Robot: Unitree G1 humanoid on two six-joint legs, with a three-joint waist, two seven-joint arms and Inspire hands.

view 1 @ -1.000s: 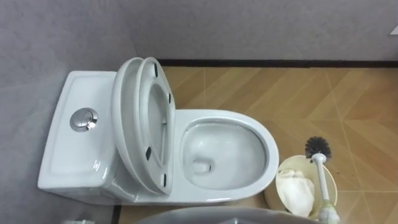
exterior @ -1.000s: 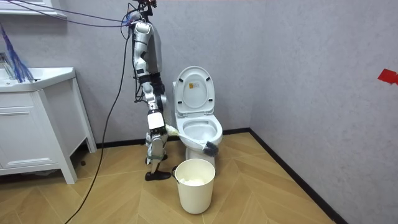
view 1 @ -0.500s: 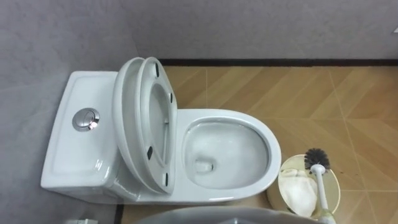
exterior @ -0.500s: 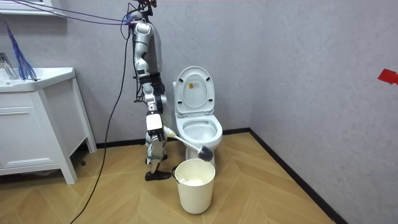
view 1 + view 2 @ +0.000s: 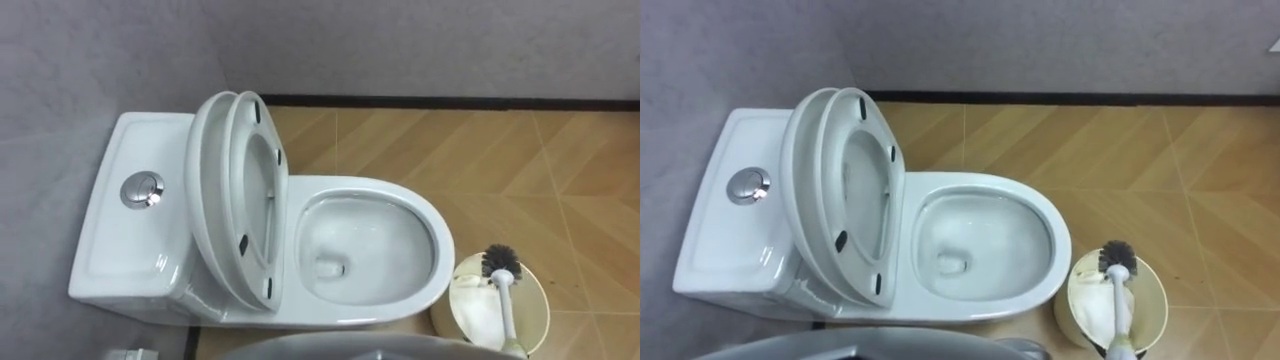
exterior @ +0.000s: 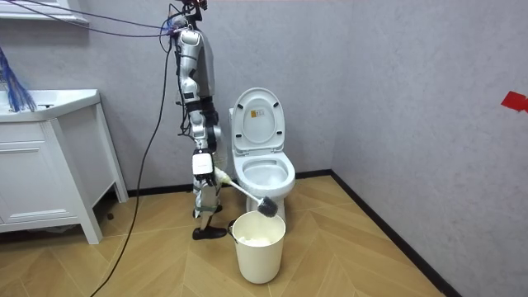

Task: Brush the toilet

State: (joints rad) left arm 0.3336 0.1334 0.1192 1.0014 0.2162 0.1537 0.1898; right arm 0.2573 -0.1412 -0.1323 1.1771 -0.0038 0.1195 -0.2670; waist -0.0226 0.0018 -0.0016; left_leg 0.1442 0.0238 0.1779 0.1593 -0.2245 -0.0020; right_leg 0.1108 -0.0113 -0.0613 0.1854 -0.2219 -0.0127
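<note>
Over the pail [image 6: 258, 247] beside the toilet [image 6: 264, 169], the right hand [image 6: 208, 171] grips the brush [image 5: 503, 290], with bristles just above the rim.

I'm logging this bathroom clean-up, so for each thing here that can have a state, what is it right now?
Toilet lid: raised.
Toilet seat: raised, against the lid.
Toilet bowl: uncovered, a little water at the bottom.
Toilet brush: gripped by the right hand, head just above the bin.
Bin: open, something white inside.
Cabinet door: shut.
</note>
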